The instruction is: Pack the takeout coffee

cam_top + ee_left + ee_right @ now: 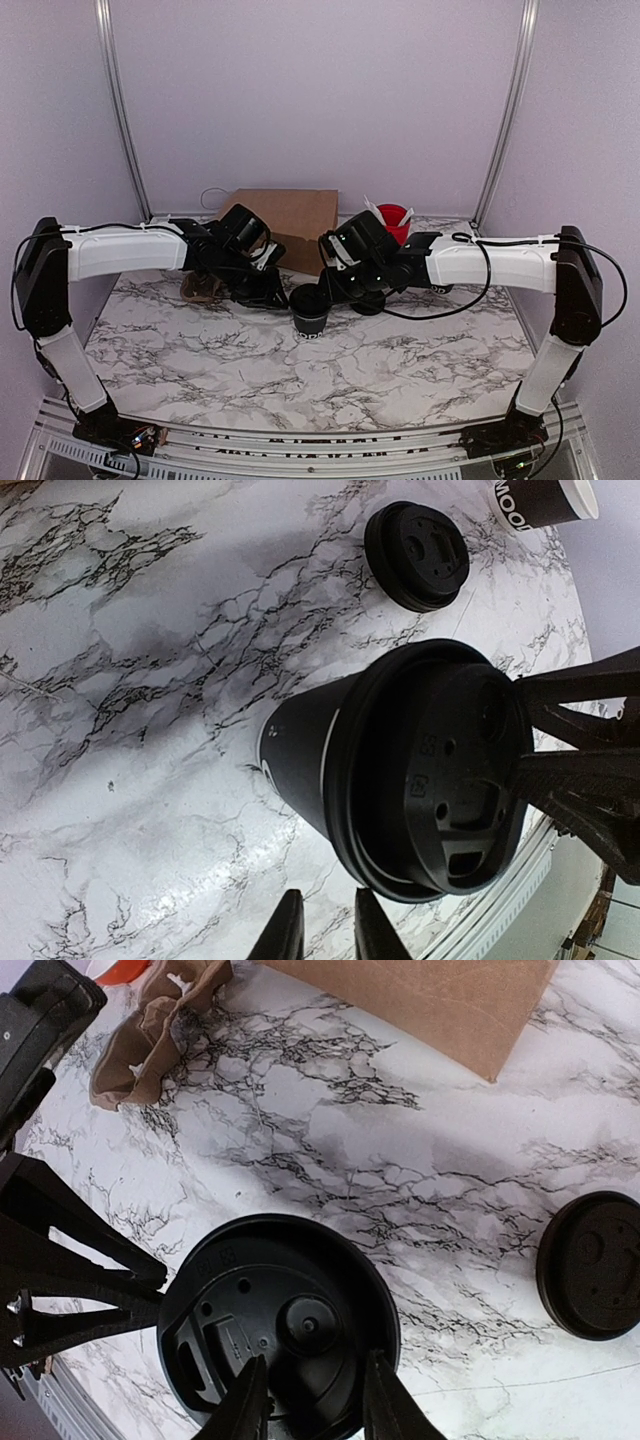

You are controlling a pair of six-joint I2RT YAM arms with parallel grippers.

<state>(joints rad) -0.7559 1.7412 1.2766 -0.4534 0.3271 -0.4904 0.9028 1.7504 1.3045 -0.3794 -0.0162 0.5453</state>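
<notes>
The takeout coffee, a small black paper cup (310, 312) with white lettering low on its side (300, 750), stands mid-table with a black lid (440, 770) on top; the lid also shows in the right wrist view (270, 1310). My left gripper (283, 297) sits at the cup's left; its tips (330, 925) stand slightly apart beside the lid rim, holding nothing. My right gripper (335, 285) hovers over the lid, its fingers (315, 1390) apart, one over the lid, one at its edge.
A loose black lid (416, 542) lies on the marble nearby (592, 1265). A second black cup with a white rim (540, 498) stands beyond it. A brown paper bag (285, 225), a red cup (394, 218) and a brown cardboard cup holder are at the back.
</notes>
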